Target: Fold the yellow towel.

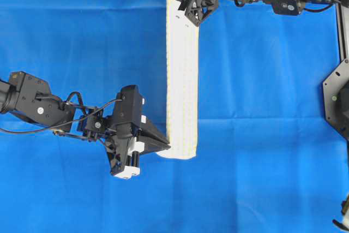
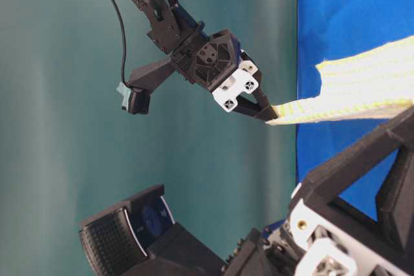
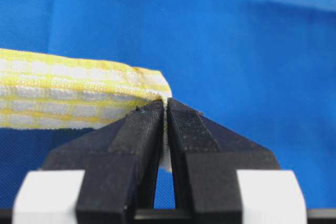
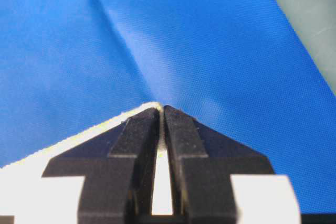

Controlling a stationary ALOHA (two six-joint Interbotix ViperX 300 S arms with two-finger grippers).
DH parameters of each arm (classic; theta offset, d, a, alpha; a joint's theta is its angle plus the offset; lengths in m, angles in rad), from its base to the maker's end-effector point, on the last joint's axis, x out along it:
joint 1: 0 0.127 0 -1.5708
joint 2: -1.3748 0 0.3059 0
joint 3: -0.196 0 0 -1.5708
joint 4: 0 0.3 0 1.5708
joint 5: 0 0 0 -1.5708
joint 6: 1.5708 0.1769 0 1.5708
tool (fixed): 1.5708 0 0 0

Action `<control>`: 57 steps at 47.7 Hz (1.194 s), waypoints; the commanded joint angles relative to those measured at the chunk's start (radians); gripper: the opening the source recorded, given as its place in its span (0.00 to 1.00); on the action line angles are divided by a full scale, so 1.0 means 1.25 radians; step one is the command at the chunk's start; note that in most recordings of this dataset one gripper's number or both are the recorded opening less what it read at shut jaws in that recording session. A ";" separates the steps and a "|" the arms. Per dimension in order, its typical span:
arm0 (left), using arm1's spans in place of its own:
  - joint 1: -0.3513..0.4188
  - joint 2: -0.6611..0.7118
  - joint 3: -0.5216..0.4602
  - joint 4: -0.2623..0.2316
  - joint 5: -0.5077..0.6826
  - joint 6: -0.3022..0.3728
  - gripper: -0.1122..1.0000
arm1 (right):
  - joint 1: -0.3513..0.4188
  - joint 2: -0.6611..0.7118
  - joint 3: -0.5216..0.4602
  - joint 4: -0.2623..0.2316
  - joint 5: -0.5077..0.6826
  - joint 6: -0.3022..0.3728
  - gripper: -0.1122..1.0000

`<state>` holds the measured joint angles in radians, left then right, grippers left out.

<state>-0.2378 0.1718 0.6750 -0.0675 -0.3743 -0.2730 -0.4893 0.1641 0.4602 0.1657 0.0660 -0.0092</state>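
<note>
Yellow towel (image 1: 182,75): thin, soft, light checked cloth, likely limp; lies as a long narrow strip on the blue cloth (image 1: 82,42). Best held at end corners. Left tool (image 1: 165,147) clenched on the near end; right tool (image 1: 184,5) clenched on the far end. Nothing obstructs.

In the overhead view the right hand (image 1: 188,5) covers the far end of the thin yellow-and-white checked towel (image 1: 182,80). The table-level view cuts that towel (image 2: 362,88) at its right edge, and a blurred black arm part (image 2: 349,224) fills the foreground.
</note>
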 commanded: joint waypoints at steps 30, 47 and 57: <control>-0.016 -0.076 -0.012 0.004 0.119 0.004 0.58 | 0.028 -0.010 -0.036 -0.007 -0.005 -0.031 0.47; 0.018 -0.236 0.022 0.012 0.212 0.018 0.57 | 0.050 -0.157 0.040 -0.010 -0.009 -0.047 0.66; 0.076 -0.288 0.076 0.012 0.200 0.018 0.57 | 0.091 -0.287 0.157 -0.007 -0.050 -0.040 0.67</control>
<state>-0.1703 -0.1519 0.7639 -0.0552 -0.1089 -0.2531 -0.4004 -0.1197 0.6243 0.1565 0.0383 -0.0629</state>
